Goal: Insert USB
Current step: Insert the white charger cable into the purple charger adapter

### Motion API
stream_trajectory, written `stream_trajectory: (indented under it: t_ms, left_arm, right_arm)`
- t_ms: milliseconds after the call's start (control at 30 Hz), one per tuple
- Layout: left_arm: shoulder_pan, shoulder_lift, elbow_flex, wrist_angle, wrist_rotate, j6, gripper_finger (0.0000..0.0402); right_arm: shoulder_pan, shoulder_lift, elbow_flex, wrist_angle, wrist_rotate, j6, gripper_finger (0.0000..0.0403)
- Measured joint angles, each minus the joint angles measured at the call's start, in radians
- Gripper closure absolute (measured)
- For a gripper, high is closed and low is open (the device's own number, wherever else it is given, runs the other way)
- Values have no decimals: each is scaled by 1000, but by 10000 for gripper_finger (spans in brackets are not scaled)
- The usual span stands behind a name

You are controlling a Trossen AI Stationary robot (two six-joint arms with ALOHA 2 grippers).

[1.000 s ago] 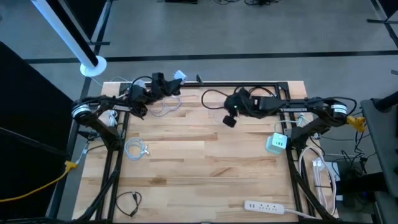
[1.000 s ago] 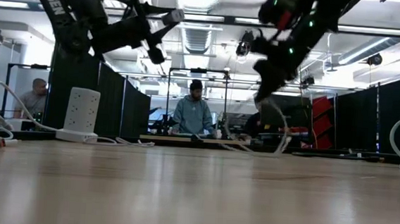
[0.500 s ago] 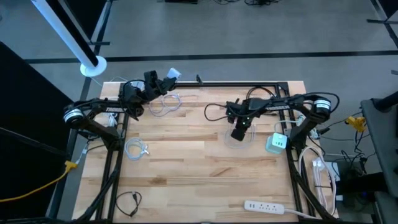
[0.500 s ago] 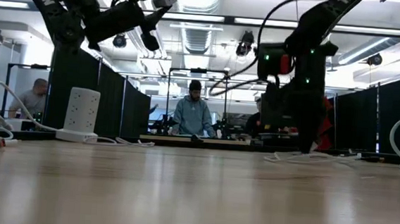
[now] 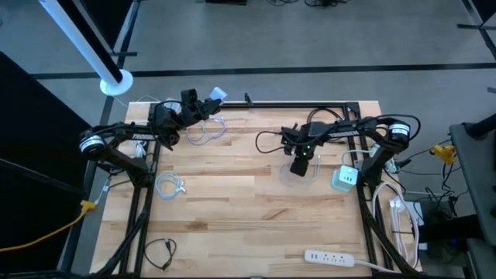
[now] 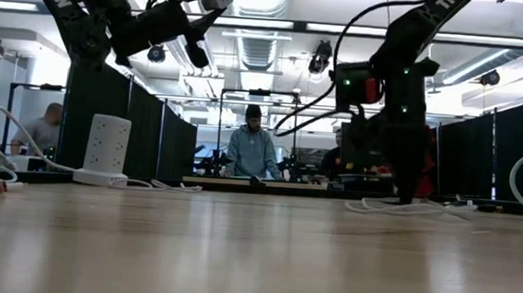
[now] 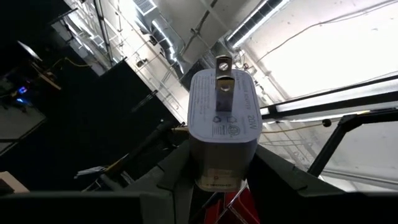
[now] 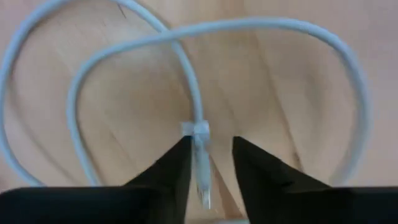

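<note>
Plug (image 8: 201, 163) of cable (image 8: 186, 37) lies on surface (image 5: 232, 194) between parted fingers of right hand (image 5: 299, 165), long axis along them. Left hand (image 7: 221, 186), far from plug, clamps charger (image 7: 222, 127).

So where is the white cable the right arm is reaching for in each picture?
High view: white cable looped on the table under the right tool.
Low view: flat loop at that tool's foot.
Left wrist view: not in it.
Right wrist view: its plug end sits between the dark fingers.
Shared landmark: the right tool.
</note>
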Motion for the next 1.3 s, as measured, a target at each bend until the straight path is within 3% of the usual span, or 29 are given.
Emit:
stream_trajectory:
  t_ms: [233, 667, 1200, 1300]
  left_arm:
    - [0, 0, -1, -1, 1, 4, 284]
    - [0, 0, -1, -1, 0, 20, 284]
    - [0, 0, -1, -25, 9, 52, 284]
    - [0, 1, -1, -58, 35, 83, 284]
  right_arm:
    - [0, -24, 14, -24, 1, -14, 257]
    - [-2, 51, 21, -21, 19, -117, 256]
    - [0, 57, 107, -149, -38, -244, 386]
    - [4, 28, 177, -195, -37, -277, 389]
